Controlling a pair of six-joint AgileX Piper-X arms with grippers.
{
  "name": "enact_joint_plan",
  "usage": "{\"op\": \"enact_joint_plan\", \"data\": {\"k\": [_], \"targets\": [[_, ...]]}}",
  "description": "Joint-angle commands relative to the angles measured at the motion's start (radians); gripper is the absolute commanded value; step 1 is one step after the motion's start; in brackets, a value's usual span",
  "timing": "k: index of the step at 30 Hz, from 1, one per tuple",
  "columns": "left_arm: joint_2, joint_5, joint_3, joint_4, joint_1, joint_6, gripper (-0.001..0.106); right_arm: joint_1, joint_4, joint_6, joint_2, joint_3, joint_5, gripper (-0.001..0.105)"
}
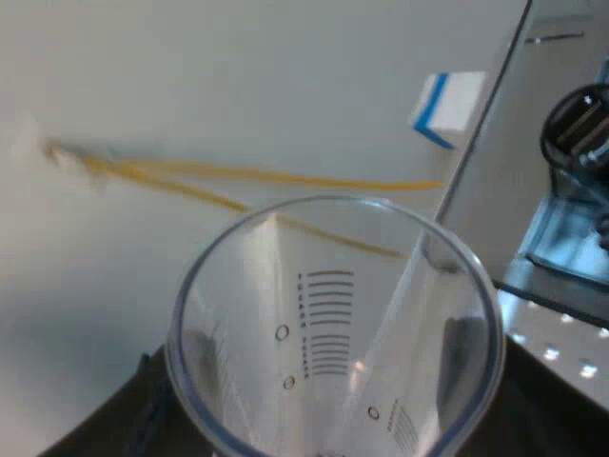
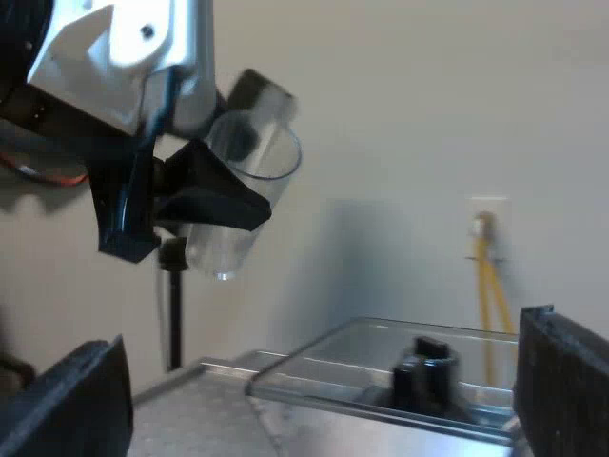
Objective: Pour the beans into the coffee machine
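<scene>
Noted measuring glass (image 1: 333,314) seemingly empty, clenched upright in left tool (image 2: 262,152) raised near bean hopper (image 2: 381,362), right tool (image 2: 319,400) released beside hopper; judged pour done, glass return outstanding.

I see measuring glass (image 2: 245,181) between fingers of my left gripper (image 1: 335,350), held up in air, higher than hopper (image 2: 381,367); cannot tell if directly over it. Hopper on top of machine (image 2: 181,414), knob (image 2: 425,373) on hopper. Wall (image 2: 400,114) behind; socket (image 2: 484,227) on wall beyond hopper, cable (image 2: 491,305) hanging from socket.
</scene>
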Motion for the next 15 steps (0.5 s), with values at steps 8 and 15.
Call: {"op": "enact_joint_plan", "data": {"k": [8, 15], "targets": [[-0.151, 0.133, -0.008, 0.163, 0.148, -0.406, 0.0, 0.001, 0.114, 0.086, -0.005, -0.009, -0.154, 0.082], [-0.267, 0.253, 0.001, 0.203, 0.293, -0.465, 0.0, 0.033, 0.196, 0.132, -0.005, -0.009, -0.217, 0.082]]}}
